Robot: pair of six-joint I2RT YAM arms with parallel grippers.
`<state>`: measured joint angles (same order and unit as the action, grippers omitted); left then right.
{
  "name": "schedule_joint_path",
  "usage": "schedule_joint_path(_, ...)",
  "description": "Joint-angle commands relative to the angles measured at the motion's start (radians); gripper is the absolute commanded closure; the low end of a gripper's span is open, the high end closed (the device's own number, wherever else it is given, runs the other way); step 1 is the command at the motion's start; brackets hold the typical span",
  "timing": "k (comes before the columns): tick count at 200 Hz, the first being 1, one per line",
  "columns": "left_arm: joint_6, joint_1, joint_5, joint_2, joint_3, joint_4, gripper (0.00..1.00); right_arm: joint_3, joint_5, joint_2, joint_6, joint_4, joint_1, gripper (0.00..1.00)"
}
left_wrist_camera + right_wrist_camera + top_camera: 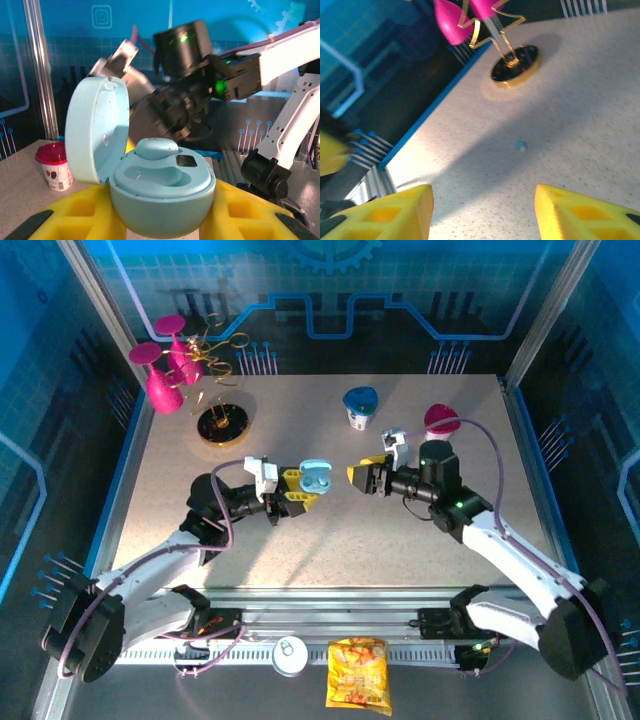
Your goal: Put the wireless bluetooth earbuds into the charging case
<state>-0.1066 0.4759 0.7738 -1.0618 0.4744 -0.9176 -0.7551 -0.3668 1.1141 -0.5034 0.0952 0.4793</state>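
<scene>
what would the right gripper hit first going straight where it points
Likely the open blue charging case held by the left gripper, straight ahead of the right gripper; height unclear.

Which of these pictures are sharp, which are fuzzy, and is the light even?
Top view: sharp, blue-tinted walls, uneven light and soft shadows across the table. Left wrist view: the open charging case is crisp, the right arm behind it smeared. Right wrist view: soft throughout, the gold stand blurred, the yellow fingers cropped below.

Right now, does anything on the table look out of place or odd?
Yes. A tiny pale blue bit lies loose on the bare table, apart from the gold stand base. It is too small to identify; it may be a dropped part.
</scene>
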Motion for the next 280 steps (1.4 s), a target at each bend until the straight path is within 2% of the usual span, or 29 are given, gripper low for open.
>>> schedule_joint_path(1, 0.023, -0.001, -0.002, 0.025, -0.003, 0.004, 0.65, -0.029, 0.064, 0.109, -0.045, 0.028, 0.001, 0.45)
schedule_joint_path(48, 0.024, -0.002, 0.005, 0.035, -0.002, 0.007, 0.65, -0.212, 0.095, 0.439, 0.044, 0.0, 0.09, 0.44)
schedule_joint_path(92, 0.032, -0.005, 0.006, 0.06, -0.002, 0.031, 0.65, -0.518, 0.007, 0.77, 0.188, -0.174, 0.16, 0.43)
schedule_joint_path(134, 0.055, -0.008, 0.004, 0.062, 0.009, 0.066, 0.65, -0.767, -0.072, 1.015, 0.203, -0.259, 0.189, 0.42)
schedule_joint_path(218, 0.068, -0.014, -0.005, 0.038, 0.02, 0.085, 0.65, -1.032, -0.121, 1.273, 0.213, -0.332, 0.215, 0.41)
schedule_joint_path(280, 0.061, -0.016, -0.022, 0.043, 0.003, 0.082, 0.65, -1.102, -0.161, 1.339, 0.271, -0.417, 0.225, 0.4)
